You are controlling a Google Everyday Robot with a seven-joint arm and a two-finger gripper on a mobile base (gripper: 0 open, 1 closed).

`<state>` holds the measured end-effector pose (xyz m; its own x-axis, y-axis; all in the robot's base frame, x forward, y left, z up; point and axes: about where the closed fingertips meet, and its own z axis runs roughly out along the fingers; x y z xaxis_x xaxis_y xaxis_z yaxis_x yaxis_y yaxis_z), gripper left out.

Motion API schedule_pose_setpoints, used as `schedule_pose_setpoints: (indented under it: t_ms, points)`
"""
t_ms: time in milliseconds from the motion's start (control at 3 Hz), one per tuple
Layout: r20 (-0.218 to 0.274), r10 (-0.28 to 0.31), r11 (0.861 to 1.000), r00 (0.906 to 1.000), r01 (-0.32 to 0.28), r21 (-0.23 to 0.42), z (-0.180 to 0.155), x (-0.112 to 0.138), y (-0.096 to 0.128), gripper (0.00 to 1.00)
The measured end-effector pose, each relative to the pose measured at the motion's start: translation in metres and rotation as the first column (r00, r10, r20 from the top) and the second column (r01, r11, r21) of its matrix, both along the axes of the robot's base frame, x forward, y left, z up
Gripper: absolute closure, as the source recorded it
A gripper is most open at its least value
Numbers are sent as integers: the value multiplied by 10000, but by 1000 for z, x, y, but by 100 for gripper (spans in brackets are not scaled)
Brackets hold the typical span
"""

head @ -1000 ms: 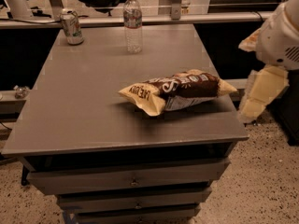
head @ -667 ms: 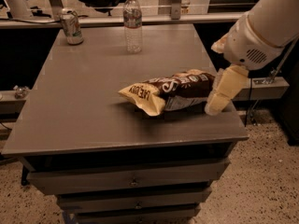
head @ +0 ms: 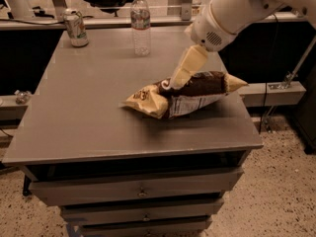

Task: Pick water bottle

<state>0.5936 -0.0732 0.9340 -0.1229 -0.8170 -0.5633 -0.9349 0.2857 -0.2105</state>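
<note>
The water bottle [head: 140,23] is tall, slim and clear with a white cap and a pale label band. It stands upright at the far middle of the grey table [head: 89,112]. My gripper [head: 177,80] hangs from the white arm that reaches in from the upper right. It is above the chip bag in the middle of the table, right of and well in front of the bottle. It holds nothing that I can see.
A brown and yellow chip bag [head: 185,95] lies on its side at the table's middle right. A metal soda can [head: 76,27] stands at the far left corner. Drawers sit under the tabletop. A bench runs behind the table.
My arm has swung left from beyond the table's right edge to above the chip bag. The bottle and can have not moved, but the bag has shifted a little.
</note>
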Motion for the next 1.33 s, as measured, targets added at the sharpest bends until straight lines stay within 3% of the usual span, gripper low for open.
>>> schedule_pose_setpoints:
  t_ms: [333, 667, 1333]
  points:
    - [276, -110, 9975, 9996, 90, 698, 6, 57, 24, 0]
    - [435, -282, 9918, 9987, 225, 1262, 2, 98, 43, 0]
    - [473, -1168, 9574, 9920, 998, 2711, 0, 153, 47, 0]
